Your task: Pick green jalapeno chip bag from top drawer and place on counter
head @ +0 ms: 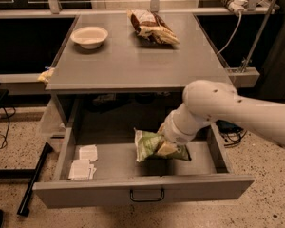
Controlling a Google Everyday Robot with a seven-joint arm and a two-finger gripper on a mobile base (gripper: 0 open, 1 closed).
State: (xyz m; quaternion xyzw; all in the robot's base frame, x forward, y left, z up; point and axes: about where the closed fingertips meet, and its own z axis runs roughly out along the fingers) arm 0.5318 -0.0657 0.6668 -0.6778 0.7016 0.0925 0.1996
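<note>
Inside the top drawer (142,188), which is pulled open below the counter (133,63), the green jalapeno chip bag (146,146) is held right of centre, tilted, with a shadow cast under it; it is pinched at its right side by the gripper (164,147), whose tan fingers (167,150) are pressed onto the crinkled foil; the gripper is carried by a white arm (237,109) reaching in from the right; flat white packets (83,163) are seen on the drawer floor at the left, well apart from the bag; on the counter, a white bowl (89,36) is set at the far left and a brown-and-cream chip bag (152,26) is laid at the far middle.
</note>
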